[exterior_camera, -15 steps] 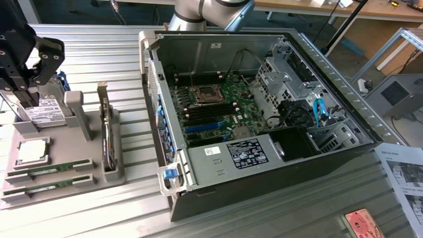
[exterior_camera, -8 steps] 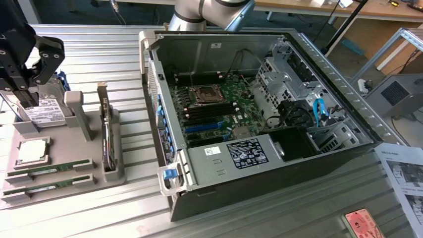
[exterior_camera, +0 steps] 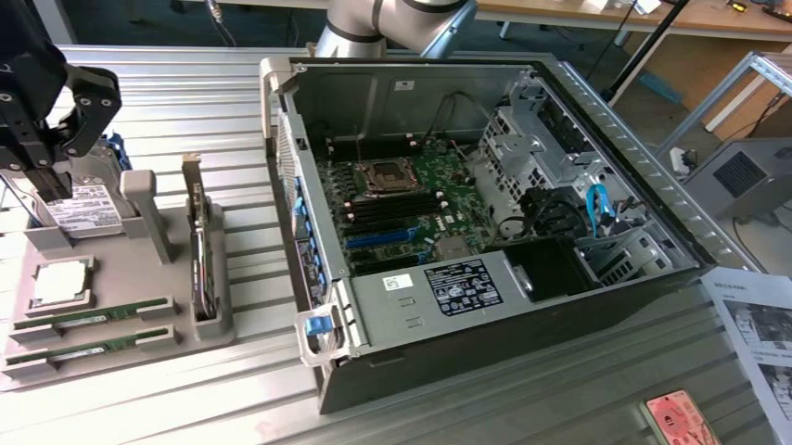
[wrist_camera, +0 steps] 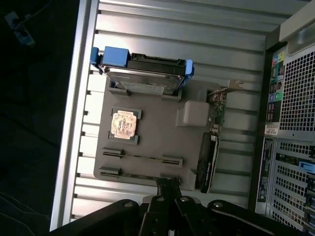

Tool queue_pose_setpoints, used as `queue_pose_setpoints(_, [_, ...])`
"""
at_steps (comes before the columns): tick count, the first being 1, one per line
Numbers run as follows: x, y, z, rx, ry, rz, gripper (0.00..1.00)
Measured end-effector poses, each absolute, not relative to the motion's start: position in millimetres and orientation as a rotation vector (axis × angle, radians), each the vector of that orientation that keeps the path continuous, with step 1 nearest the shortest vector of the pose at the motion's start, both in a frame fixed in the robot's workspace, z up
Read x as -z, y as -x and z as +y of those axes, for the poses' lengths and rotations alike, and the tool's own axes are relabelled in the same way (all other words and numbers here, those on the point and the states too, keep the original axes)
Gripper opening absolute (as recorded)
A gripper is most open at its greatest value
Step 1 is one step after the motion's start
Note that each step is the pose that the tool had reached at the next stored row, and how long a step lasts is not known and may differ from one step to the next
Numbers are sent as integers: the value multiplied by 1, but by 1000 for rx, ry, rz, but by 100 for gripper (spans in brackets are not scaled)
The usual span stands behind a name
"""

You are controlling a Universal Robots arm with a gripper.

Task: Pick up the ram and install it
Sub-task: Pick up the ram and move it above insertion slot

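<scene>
gripper — cut by exterior view's left edge | paper sheet — cut by its right edge

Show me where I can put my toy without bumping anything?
The bare ribbed table strip between the grey tray and the computer case is free. The tray, holding ram sticks and a hard drive, is crowded; so is the case's inside.

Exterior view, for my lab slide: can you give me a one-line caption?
Shut pincer hangs over the grey tray holding two ram sticks, beside the open computer case.
</scene>
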State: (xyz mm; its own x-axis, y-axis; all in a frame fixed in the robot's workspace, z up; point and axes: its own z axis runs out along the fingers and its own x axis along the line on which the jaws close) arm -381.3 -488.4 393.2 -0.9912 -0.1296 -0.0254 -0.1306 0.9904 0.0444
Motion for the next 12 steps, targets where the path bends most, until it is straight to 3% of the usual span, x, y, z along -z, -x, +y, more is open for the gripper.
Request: queue_pose_setpoints(12, [-393, 381, -488, -73, 311, 3104, 11])
